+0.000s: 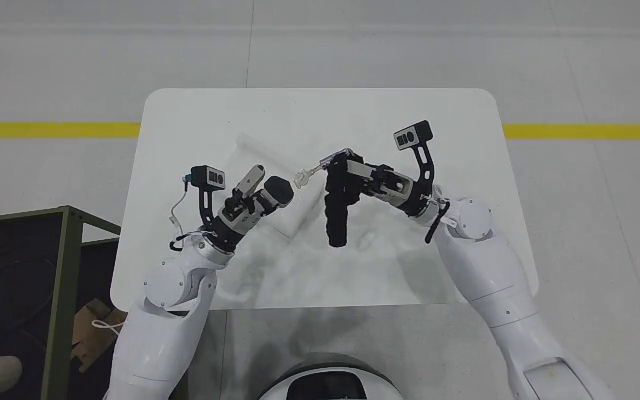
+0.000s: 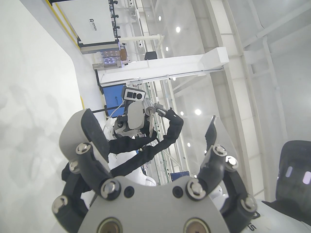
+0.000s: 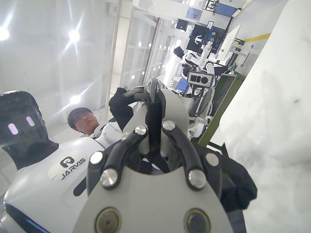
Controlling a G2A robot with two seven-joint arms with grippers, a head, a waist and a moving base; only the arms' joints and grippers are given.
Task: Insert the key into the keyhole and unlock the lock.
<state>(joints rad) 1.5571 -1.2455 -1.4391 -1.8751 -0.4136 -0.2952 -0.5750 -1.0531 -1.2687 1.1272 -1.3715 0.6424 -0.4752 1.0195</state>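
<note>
Right tool (image 3: 153, 98) is closed, clamped on a small metal piece I take to be the lock (image 2: 147, 103), with a black strap (image 1: 336, 215) pinched between its fingers and drooping toward the desk (image 1: 430, 260). It holds the lock in the air above the middle of the desk, a little toward the far edge. A thin flat piece, probably the key (image 2: 151, 124), sticks out of the end of the lock toward the left tool; I cannot make out the keyhole.

I judge lock and key to be light, rigid, smooth metal that slips easily in the pads. The key sits in the lock. I would pinch it by its broad flat head. The strap is soft and could snag a finger.

Left tool (image 2: 150, 132) is open wide and empty. It sits just beside the lock on the side of the desk's left edge and faces it.

Open room lies on every side, out to all four desk edges. The tight spot is between the two tools, where fingers and the raised wrist cameras could knock together.
</note>
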